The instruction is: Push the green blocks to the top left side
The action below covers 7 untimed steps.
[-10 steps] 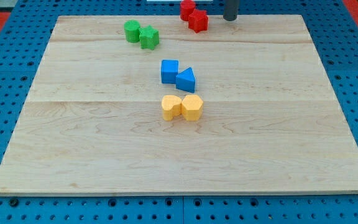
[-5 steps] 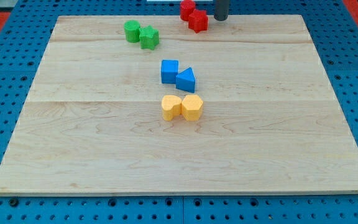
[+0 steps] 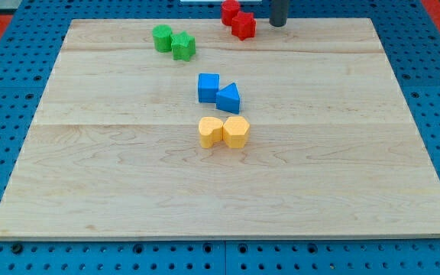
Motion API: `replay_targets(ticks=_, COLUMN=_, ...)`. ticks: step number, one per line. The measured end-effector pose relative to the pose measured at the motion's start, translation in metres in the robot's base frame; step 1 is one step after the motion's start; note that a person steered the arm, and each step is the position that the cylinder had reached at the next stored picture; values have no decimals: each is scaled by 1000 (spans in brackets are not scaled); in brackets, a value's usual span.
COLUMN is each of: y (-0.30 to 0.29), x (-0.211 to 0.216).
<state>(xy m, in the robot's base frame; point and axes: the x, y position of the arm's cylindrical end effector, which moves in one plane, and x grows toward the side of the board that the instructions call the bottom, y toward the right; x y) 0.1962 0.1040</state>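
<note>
Two green blocks sit near the view's top, left of centre: a green cylinder (image 3: 162, 37) and a green star-shaped block (image 3: 183, 46), touching side by side. My tip (image 3: 278, 24) is at the board's top edge, right of centre. It is just to the right of two red blocks (image 3: 237, 19) and well to the right of the green blocks, touching none of them.
A blue cube (image 3: 208, 87) and a blue triangular block (image 3: 228, 98) touch near the board's middle. Two yellow blocks (image 3: 224, 131) sit just below them. The wooden board (image 3: 90, 176) lies on a blue pegboard.
My tip shifted a little left along the top edge, then back to the right. No block has moved.
</note>
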Motion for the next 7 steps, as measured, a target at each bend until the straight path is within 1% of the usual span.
replay_targets(ticks=1, y=0, x=8)
replay_targets(ticks=3, y=-3, x=42)
replay_targets(ticks=4, y=-19, x=55)
replay_targets(ticks=7, y=-107, x=67)
